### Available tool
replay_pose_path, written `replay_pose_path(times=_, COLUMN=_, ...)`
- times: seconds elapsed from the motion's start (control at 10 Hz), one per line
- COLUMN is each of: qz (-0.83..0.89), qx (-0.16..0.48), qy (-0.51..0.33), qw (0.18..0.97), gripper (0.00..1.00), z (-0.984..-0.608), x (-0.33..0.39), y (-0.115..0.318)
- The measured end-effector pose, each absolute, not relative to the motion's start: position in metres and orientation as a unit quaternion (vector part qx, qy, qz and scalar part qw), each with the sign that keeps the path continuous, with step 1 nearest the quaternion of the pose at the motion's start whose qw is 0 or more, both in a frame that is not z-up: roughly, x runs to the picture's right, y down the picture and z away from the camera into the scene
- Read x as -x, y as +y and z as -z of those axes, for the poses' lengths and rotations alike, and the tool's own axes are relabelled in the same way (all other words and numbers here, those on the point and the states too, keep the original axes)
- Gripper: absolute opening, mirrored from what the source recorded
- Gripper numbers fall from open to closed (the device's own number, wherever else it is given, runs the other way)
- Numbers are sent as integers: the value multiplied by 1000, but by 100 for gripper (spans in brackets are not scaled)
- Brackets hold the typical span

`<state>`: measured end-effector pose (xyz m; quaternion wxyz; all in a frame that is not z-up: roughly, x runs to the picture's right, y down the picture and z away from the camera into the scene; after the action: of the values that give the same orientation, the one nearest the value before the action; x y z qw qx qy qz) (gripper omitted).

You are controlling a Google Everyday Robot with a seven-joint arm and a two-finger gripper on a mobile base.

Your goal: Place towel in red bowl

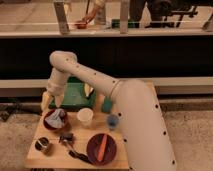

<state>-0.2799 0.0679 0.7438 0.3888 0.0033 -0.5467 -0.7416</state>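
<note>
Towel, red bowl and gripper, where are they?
towel (pixel 56 116): camera view, middle of the grey cloth in the bowl.
red bowl (pixel 63 126): camera view, its front right rim.
gripper (pixel 53 102): camera view, tip of the arm above the bowl.

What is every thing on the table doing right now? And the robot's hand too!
gripper: open, hanging just above the red bowl.
towel: crumpled, lying inside the red bowl.
red bowl: upright, holding the towel.
white cup: upright, mouth up.
blue cup: upright.
dark plate: flat, with an orange stick on it.
orange stick: lying on the plate.
</note>
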Motion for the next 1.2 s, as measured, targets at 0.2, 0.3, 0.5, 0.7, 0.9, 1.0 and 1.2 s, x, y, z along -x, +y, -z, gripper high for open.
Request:
replay_pose_path(times=0.2, qz=741, qx=-25, qy=-549, qw=386, gripper=80, z=-741, x=280, y=66)
replay_pose_path(times=0.3, qz=741, qx=-25, qy=-550, qw=386, gripper=80, z=-741, x=281, y=67)
replay_pose_path(times=0.5, qz=741, qx=-25, qy=-550, qw=385, gripper=80, z=-741, x=282, y=67)
replay_pose_path(times=0.7, qz=741, qx=-25, qy=-550, qw=385, gripper=80, z=-741, x=281, y=67)
replay_pose_path(times=0.9, qz=741, qx=-25, qy=-550, qw=386, gripper=80, z=-741, x=280, y=67)
replay_pose_path(times=1.0, qz=741, qx=-25, qy=-550, qw=386, gripper=80, z=-741, x=280, y=67)
replay_pose_path(times=1.2, qz=741, qx=-25, qy=-550, qw=385, gripper=80, z=-741, x=281, y=67)
